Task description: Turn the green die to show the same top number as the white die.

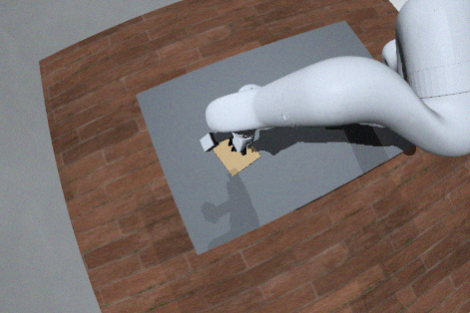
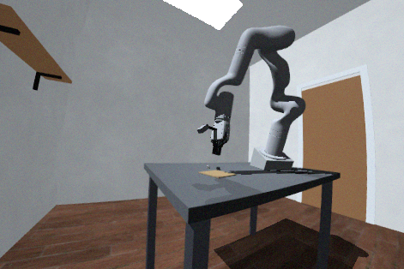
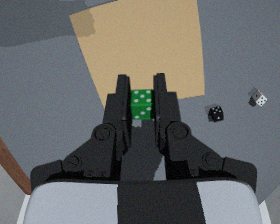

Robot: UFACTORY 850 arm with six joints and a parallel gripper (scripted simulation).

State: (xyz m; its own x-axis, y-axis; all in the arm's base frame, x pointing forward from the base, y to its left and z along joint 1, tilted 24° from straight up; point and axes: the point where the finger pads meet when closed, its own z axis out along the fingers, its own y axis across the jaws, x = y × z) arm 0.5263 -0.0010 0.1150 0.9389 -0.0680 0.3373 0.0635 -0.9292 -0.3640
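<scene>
My gripper [image 3: 142,89] is shut on the green die [image 3: 141,104] and holds it well above the tan mat [image 3: 145,42]. The die's visible face shows several white pips. In the side view the gripper [image 2: 217,149] hangs above the mat [image 2: 216,173] with clear air beneath it. In the top view the arm covers most of the gripper, and the mat [image 1: 236,157] lies just below it. A black die [image 3: 216,113] and a white die [image 3: 259,98] lie on the grey table behind the mat, off it. I cannot read the white die's top number.
The grey table top [image 1: 263,140] stands on a wooden floor. The robot base [image 2: 271,160] sits at the table's far side. A brown door [image 2: 334,146] is in the right wall and a shelf [image 2: 22,43] hangs at the upper left.
</scene>
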